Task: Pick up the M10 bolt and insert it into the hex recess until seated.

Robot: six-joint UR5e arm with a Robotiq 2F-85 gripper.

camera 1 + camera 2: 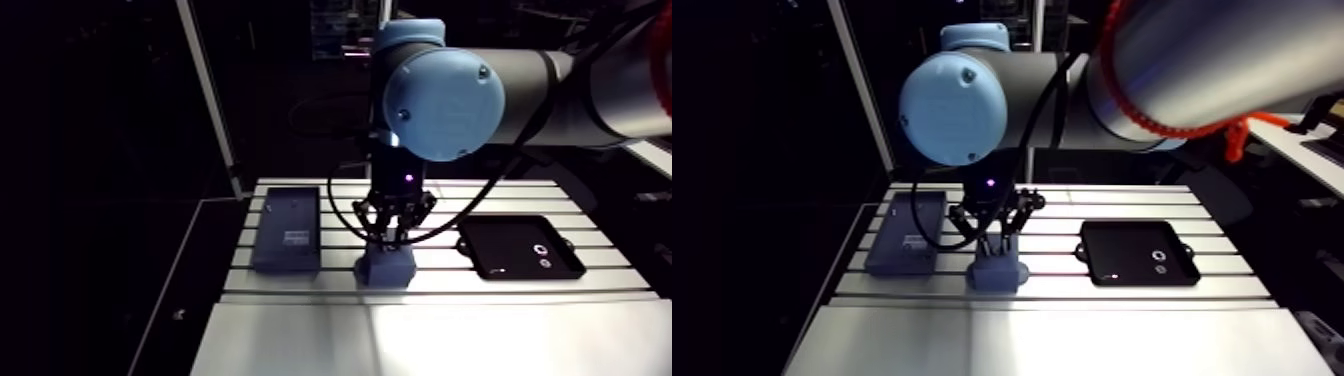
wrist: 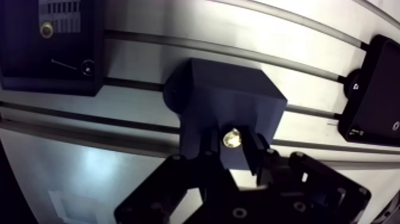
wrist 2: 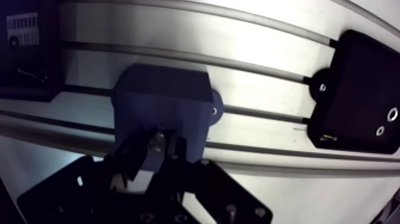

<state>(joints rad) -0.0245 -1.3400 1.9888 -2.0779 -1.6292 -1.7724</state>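
I see gripper (image 2: 233,149) clamped on bolt (image 2: 232,137), axis looks vertical, block (image 2: 229,98) right beneath; can't see recess.

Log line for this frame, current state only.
gripper: shut on bolt | bolt: at blue block, seating cannot tell | black tray: beside block, apart

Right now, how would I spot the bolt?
Find the blue block in the middle of the slotted table, between a shallow blue-grey tray and a black tray. Right at it the gripper pinches the bolt, a small shiny tip between two dark fingers.
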